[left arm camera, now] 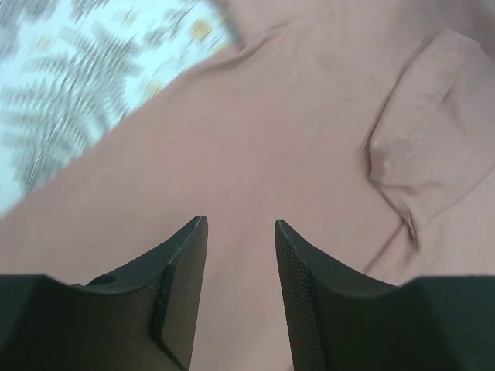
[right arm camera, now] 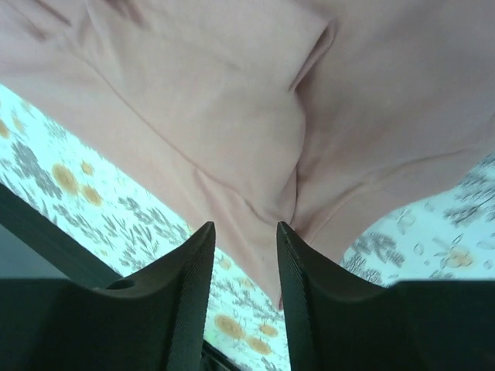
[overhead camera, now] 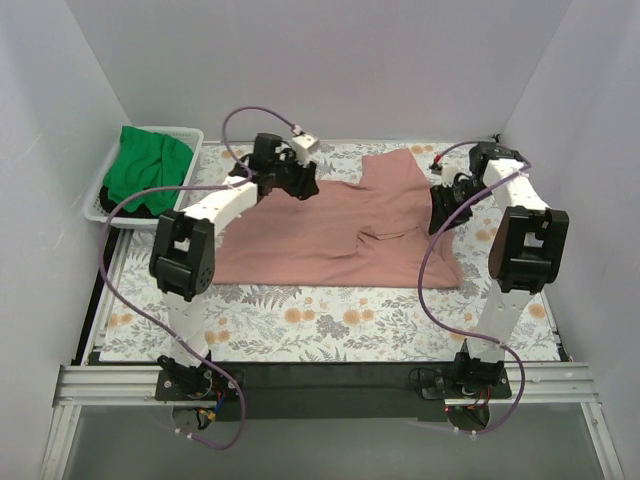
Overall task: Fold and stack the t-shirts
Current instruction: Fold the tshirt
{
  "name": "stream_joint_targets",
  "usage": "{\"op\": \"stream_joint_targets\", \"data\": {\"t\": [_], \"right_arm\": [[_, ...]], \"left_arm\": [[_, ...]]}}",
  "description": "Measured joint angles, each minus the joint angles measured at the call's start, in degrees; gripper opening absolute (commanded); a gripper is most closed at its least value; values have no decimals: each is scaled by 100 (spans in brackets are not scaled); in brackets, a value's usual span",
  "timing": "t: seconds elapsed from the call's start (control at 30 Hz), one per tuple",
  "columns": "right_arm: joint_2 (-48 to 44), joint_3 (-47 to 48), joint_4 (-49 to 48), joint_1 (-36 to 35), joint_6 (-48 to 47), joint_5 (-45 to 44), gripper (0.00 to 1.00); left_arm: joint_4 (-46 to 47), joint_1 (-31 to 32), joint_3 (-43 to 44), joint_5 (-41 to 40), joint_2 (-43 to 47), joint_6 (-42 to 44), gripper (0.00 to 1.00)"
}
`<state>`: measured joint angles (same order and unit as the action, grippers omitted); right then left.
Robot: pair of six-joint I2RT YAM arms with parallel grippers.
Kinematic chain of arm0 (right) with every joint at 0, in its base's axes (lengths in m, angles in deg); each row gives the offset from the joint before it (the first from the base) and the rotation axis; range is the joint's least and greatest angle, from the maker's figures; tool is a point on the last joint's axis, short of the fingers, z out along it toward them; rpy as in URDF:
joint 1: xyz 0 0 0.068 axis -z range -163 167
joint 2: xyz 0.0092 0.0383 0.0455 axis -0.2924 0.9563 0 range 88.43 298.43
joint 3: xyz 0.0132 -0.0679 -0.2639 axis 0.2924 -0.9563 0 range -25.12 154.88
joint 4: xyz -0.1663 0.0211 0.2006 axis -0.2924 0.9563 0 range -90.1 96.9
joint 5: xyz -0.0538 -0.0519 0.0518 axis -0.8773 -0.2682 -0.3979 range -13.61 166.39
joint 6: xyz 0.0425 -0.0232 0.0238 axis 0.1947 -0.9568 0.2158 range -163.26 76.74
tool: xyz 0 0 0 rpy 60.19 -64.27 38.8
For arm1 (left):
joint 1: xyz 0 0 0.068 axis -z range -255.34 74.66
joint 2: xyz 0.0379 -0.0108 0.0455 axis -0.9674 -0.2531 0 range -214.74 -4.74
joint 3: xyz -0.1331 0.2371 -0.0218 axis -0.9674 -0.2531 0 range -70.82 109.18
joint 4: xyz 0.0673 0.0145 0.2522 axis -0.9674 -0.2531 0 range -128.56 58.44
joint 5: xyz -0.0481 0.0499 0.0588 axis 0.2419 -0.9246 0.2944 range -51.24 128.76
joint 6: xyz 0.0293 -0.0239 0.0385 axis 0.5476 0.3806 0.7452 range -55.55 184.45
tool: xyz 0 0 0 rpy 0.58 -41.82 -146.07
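Note:
The salmon-pink t-shirt (overhead camera: 340, 225) lies spread on the floral cloth in the middle, with a fold ridge near its centre. It fills the left wrist view (left arm camera: 294, 131) and the upper part of the right wrist view (right arm camera: 232, 100). The green t-shirt (overhead camera: 148, 167) is bunched in the white basket at the back left. My left gripper (overhead camera: 300, 183) is open and empty above the pink shirt's far left edge (left arm camera: 240, 228). My right gripper (overhead camera: 443, 212) is open and empty above the shirt's right edge (right arm camera: 245, 232).
The white slotted basket (overhead camera: 112, 215) stands at the back left. The floral grey-and-orange cloth (overhead camera: 330, 320) covers the table. White walls close in the back and both sides. A dark strip runs along the table's near edge (overhead camera: 330, 385).

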<state>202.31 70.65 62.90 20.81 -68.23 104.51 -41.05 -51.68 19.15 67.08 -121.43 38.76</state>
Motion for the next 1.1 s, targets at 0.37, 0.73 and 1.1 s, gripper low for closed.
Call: {"op": "stream_joint_targets", "data": {"t": [0.37,0.73,1.1], "right_arm": [[-402,-1770,-404,-52,-511,-984,36],[-422,-2264,-907,-76,-758,-1714,36],[-772,-2479,-831,-94,-1283,-1961,42]], "left_arm": [[-2179,-1292,-2315,-4,1729,-911,35],[-3018,-1504,-3112,-518,1759,-723,33],[-3967,-1510,-3049,-656,1836,-129,37]]}}
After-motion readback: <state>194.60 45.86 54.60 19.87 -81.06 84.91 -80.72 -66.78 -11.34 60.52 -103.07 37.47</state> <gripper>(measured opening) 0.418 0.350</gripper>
